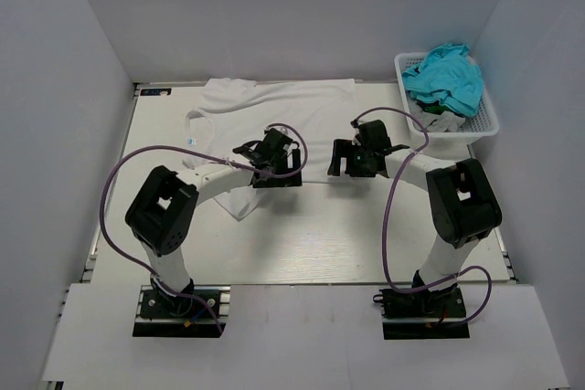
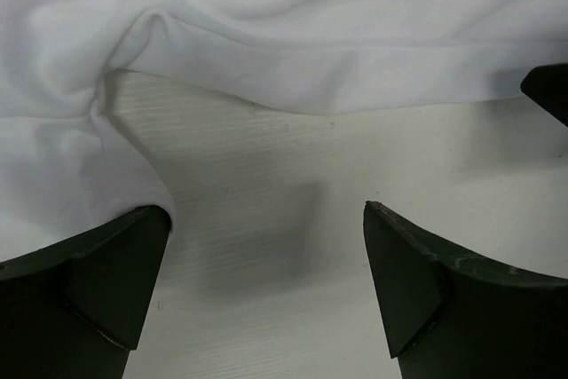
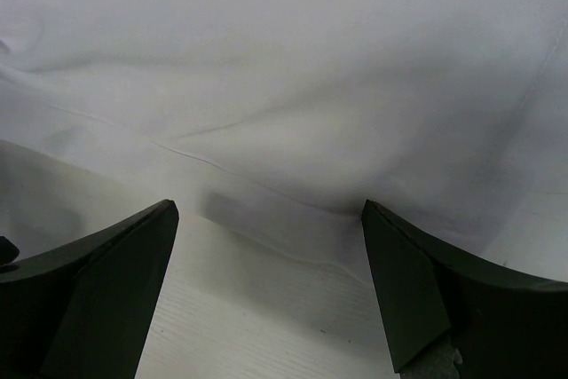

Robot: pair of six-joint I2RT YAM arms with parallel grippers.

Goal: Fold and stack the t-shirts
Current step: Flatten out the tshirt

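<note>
A white t-shirt (image 1: 302, 102) lies spread on the table's far half, with one sleeve toward the left and its lower part partly hidden under the arms. My left gripper (image 1: 274, 147) hovers low over its near edge. In the left wrist view the left gripper (image 2: 266, 210) is open, with bare table between the fingers and the rumpled t-shirt (image 2: 311, 33) just beyond the tips. My right gripper (image 1: 366, 143) is beside it to the right. It stands open too (image 3: 269, 206), and the hem of the t-shirt (image 3: 284, 68) runs between its tips.
A white basket (image 1: 450, 135) stands at the back right, holding a teal cloth (image 1: 448, 79) and some pale cloth under it. Grey walls close in the table on three sides. Purple cables loop from both arms.
</note>
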